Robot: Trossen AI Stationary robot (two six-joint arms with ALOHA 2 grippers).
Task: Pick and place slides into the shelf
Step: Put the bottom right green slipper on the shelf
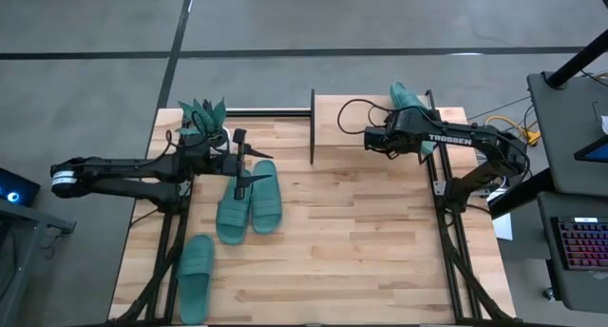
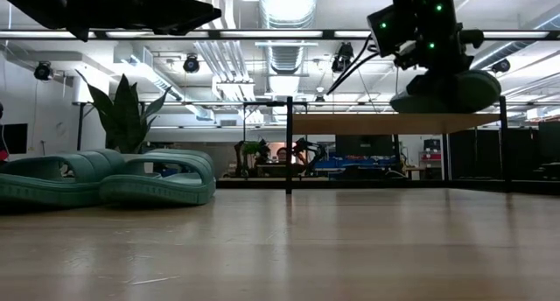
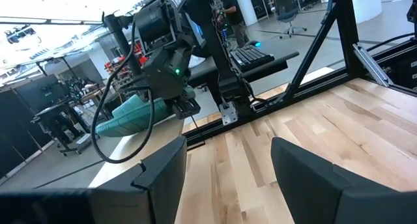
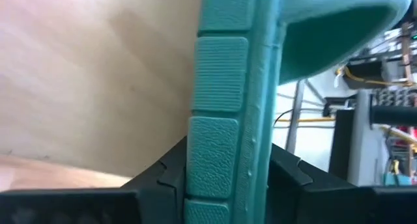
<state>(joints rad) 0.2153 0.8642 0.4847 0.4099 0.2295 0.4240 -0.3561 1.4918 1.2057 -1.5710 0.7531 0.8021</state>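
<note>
Overhead, the left arm reaches in from the counter's (image 1: 361, 241) left edge, and the left gripper (image 1: 249, 167) hovers with its fingers spread and nothing between them, high above the back ends of two teal slides. Behind that arm, at the back left corner, stands a spiky green plant (image 1: 202, 115). The two slides lie side by side, touching along their length: one slide (image 1: 233, 211) on the left, the other slide (image 1: 266, 198) on the right, both flat on the wood. A third slide (image 1: 195, 277) lies alone nearer the front left corner, well apart from the pair. In the low view the pair (image 2: 105, 178) shows at the left with straps up.

Toward the back middle stands the shelf (image 1: 312, 127), seen from above as a light-wood board with black sides; in the low view its light-wood top board (image 2: 394, 123) sits raised on black legs.

On the right, the right arm stretches across the back of the counter, and the right gripper (image 4: 228, 168) has the fourth slide (image 4: 225, 113) between its fingers. In the right wrist view the slide's ribbed sole edge runs between the two dark fingers; whether they are clamping it or have just slackened cannot be told. In the low view this slide (image 2: 444, 91) rests on the shelf's top board near its right end, under the gripper.
</note>
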